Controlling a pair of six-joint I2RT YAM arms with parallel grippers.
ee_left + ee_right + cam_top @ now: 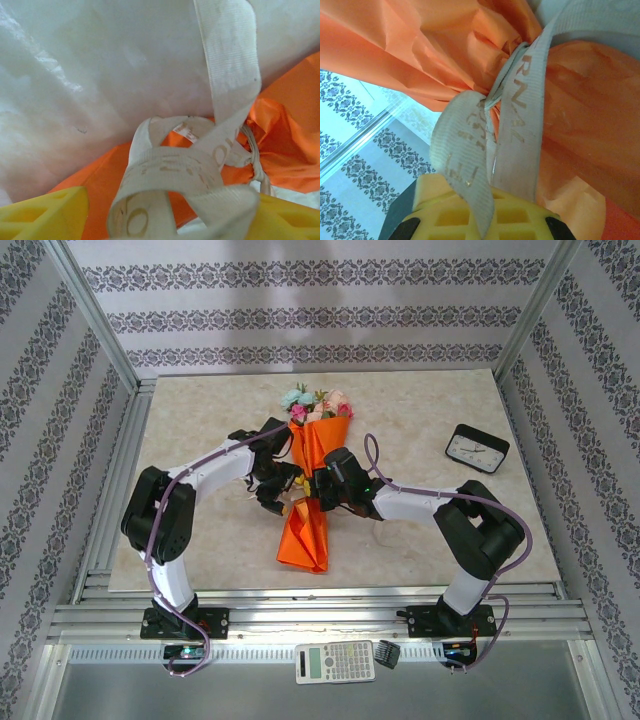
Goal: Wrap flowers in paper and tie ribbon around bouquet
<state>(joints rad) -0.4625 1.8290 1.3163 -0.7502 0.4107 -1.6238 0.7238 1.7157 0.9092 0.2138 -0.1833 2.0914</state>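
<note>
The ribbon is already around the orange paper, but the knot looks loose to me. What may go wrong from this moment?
1. The beige fabric ribbon makes only a loose crossing on the thin orange paper. If the open left gripper misses the loop between its fingers, the knot may slacken.
2. The right gripper is shut on the ribbon. A hard pull could tear or crush the creased paper.
3. A strong pull might also shake the pink and blue artificial flowers out of the wrap.

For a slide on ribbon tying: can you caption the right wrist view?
Beige ribbon cinched around the gathered orange paper, its tail running down into the shut right gripper.
</note>
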